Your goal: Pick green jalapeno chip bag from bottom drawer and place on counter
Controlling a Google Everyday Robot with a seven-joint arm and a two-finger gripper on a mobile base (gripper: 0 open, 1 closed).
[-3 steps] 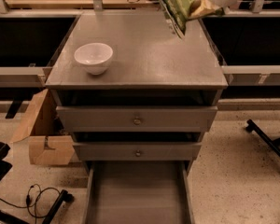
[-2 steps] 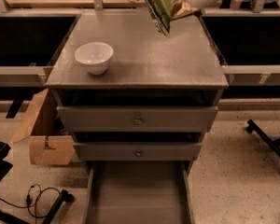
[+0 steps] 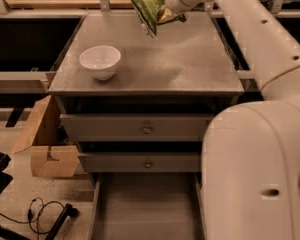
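Camera view | tool [image 3: 166, 8] holds chip bag [image 3: 148, 12] abv counter [image 3: 195, 66] | label unreadable

End effector [image 3: 164, 9] with bag [image 3: 147, 12] above counter [image 3: 195, 71]

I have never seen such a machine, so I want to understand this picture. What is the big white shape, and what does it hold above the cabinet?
It is a robot's arm, seen by one camera that looks down at a drawer cabinet. At its far end the gripper, closed, holds a green jalapeno chip bag in the air above the grey counter. A white bowl stands on the counter. The bottom drawer is pulled open.
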